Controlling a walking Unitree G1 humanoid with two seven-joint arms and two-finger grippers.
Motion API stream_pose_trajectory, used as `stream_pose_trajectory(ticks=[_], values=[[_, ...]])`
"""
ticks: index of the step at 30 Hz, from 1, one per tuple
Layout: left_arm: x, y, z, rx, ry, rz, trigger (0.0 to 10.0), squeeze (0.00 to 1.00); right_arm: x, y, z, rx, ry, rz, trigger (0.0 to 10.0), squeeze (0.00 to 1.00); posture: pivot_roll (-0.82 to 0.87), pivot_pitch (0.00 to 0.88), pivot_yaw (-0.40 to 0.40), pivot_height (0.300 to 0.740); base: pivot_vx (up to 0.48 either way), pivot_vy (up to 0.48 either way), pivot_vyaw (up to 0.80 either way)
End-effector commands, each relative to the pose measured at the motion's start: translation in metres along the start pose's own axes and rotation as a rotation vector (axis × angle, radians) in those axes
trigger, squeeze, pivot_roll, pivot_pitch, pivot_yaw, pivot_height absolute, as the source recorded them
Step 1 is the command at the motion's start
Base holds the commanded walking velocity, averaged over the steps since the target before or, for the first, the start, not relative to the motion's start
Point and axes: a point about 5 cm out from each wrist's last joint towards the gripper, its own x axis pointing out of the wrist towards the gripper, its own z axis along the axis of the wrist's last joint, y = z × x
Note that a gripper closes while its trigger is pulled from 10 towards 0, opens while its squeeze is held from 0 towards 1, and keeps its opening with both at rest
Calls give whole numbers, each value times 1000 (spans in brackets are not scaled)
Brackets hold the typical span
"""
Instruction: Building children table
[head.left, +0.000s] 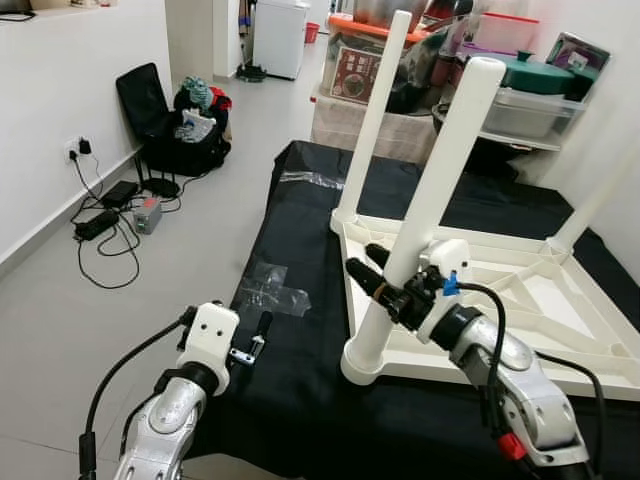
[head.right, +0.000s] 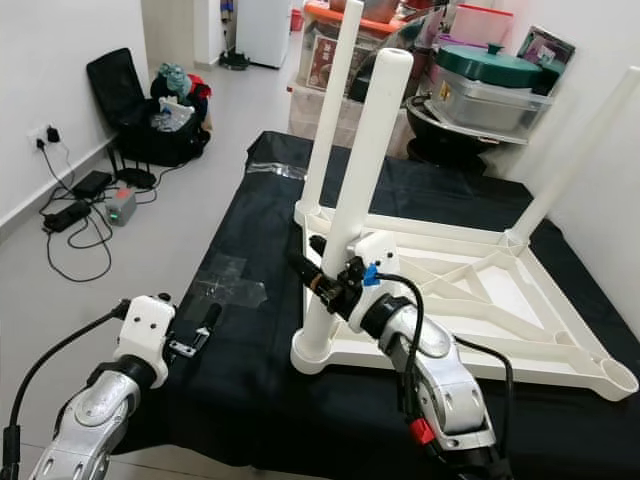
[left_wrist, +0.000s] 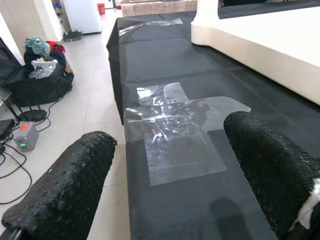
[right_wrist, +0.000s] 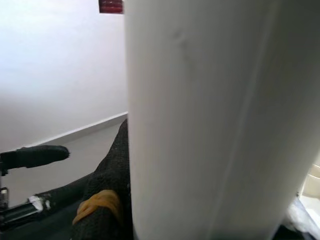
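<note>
A white children's table (head.left: 520, 290) lies upside down on a black cloth (head.left: 300, 220), with three white legs standing up. My right gripper (head.left: 362, 258) is shut on the lower part of the near-left leg (head.left: 445, 170), one black finger on each side of it. In the right wrist view that leg (right_wrist: 210, 115) is pressed against a finger (right_wrist: 107, 200). The far-left leg (head.left: 378, 110) and the far-right leg (head.left: 600, 200) stand free. My left gripper (head.left: 258, 338) hovers open over the cloth's near-left corner, its fingers (left_wrist: 65, 185) spread above a patch of clear tape (left_wrist: 175, 130).
The cloth's left edge drops to a grey floor (head.left: 120, 320). On the floor lie cables and a power strip (head.left: 110, 215), with a black bag (head.left: 165, 120) by the wall. Storage boxes and pots (head.left: 520, 90) crowd the back right.
</note>
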Motion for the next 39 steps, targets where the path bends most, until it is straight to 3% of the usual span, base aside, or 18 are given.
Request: stream_pose_trajectory(ticks=[1, 2, 5, 7, 9, 11, 13, 17, 20, 24, 27, 28, 31, 32, 34, 35, 38, 39], values=[[-2, -3, -1, 3, 5, -12, 10000, 0, -9, -9, -1, -60, 23, -135, 0, 0, 103, 0, -163, 740, 0, 0, 0], [-2, -3, -1, 3, 5, -12, 10000, 0, -9, -9, -1, -60, 23, -135, 0, 0, 103, 0, -163, 740, 0, 0, 0], [-4, -2, -2, 1, 9, -14, 10000, 0, -18, -22, -4, -84, 58, -354, 0, 0, 95, 0, -158, 740, 0, 0, 0], [-5, -3, -3, -1, 16, -21, 10000, 0, -37, -34, -17, -1, 132, -659, 0, 0, 78, 0, -145, 740, 0, 0, 0], [-5, -3, -3, -1, 16, -21, 10000, 0, -37, -34, -17, -1, 132, -659, 0, 0, 78, 0, -145, 740, 0, 0, 0], [-7, -5, -4, -2, 21, -30, 10000, 0, -58, -38, -35, 22, 232, -851, 0, 0, 67, 0, -136, 740, 0, 0, 0], [-7, -5, -4, -2, 21, -30, 10000, 0, -58, -38, -35, 22, 232, -851, 0, 0, 67, 0, -136, 740, 0, 0, 0], [-8, -6, -5, -3, 25, -36, 10000, 0, -84, -41, -55, 1, 360, -1030, 0, 0, 65, 0, -137, 740, 0, 0, 0], [-9, -5, -5, -3, 29, -36, 10000, 0, -119, -49, -65, 9, 480, -1317, 0, 0, 65, 0, -140, 740, 0, 0, 0], [-10, -4, -6, 0, 32, -33, 10000, 0, -133, -50, -62, 2, 516, -1499, 0, 0, 66, 0, -138, 740, 0, 0, 0], [-10, -3, -6, 1, 32, -32, 10000, 0, -124, -46, -58, 15, 498, -1467, 0, 0, 68, 0, -139, 740, 0, 0, 0], [-10, -3, -6, 2, 33, -31, 10000, 0, -103, -38, -51, 48, 427, -1343, 10000, 0, 68, 0, -139, 740, 0, 0, 0], [-11, -3, -6, 2, 34, -31, 10000, 0, -88, -31, -47, 72, 377, -1248, 10000, 0, 68, 0, -139, 740, 0, 0, 0], [-11, -3, -6, 2, 34, -31, 10000, 0, -75, -24, -40, 47, 314, -1140, 10000, 0, 69, 0, -141, 740, 0, 0, 0], [-11, -3, -6, 2, 34, -31, 10000, 0, -75, -24, -40, 47, 314, -1140, 10000, 0, 69, 0, -141, 740, 0, 0, 0], [-11, -4, -6, 2, 34, -31, 10000, 0, -72, -20, -35, 27, 263, -1109, 10000, 1000, 72, 0, -146, 740, 0, 0, 0], [-11, -3, -6, 0, 31, -26, 10000, 0, -69, -19, -34, 9, 237, -1008, 10000, 1000, 77, 0, -151, 740, 0, 0, 0], [-11, -3, -5, -1, 30, -25, 10000, 0, -65, -20, -32, 27, 216, -950, 10000, 682, 77, 0, -151, 740, 0, 0, 0]])
